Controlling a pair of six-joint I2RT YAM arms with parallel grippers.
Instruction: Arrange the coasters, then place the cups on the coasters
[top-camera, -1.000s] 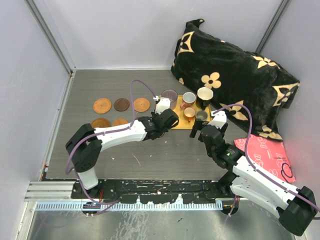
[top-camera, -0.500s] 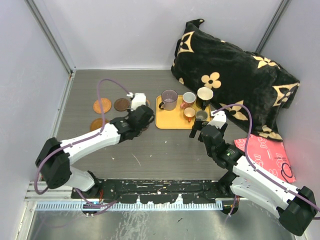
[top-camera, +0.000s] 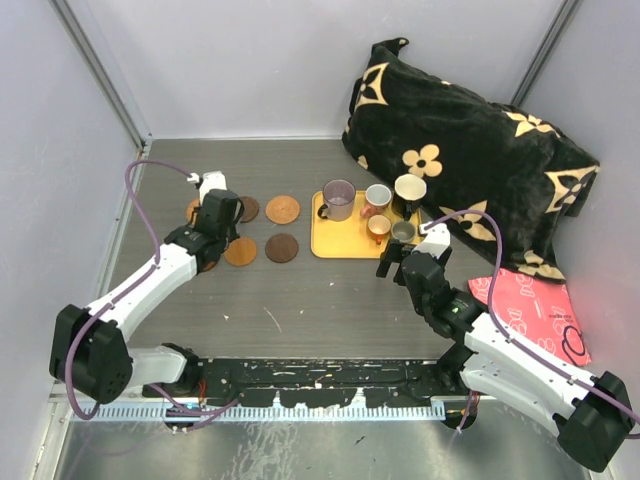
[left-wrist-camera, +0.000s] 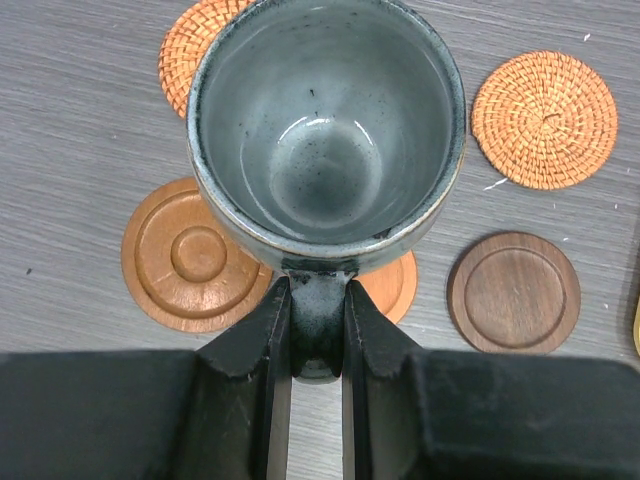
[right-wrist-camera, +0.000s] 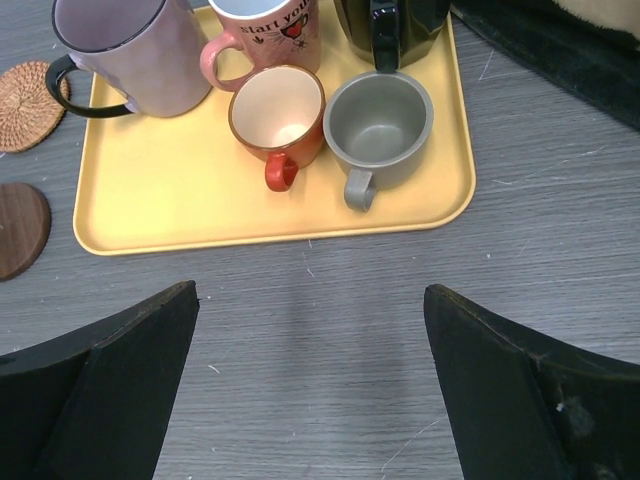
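One mug (left-wrist-camera: 325, 130) in left gripper (left-wrist-camera: 317, 305)

The tray (top-camera: 340, 240) sat mid-table. On it, a mug (top-camera: 338, 199) stood at 10 o'clock, a second mug (top-camera: 377, 198) just right of it, and a third cup (top-camera: 410, 188) at 1 o'clock. A small cup (top-camera: 378, 228) and another small cup (top-camera: 403, 231) stood side by side in front of them. The coasters (top-camera: 281, 247) lay in two rows at the tray's 9 o'clock. Over the leftmost ones hung a sixth cup (left-wrist-camera: 325, 120), its handle in the left gripper (left-wrist-camera: 318, 298). The cushion (top-camera: 460, 150) lay at the tray's 1 o'clock, a packet (top-camera: 535, 305) at its 4 o'clock.
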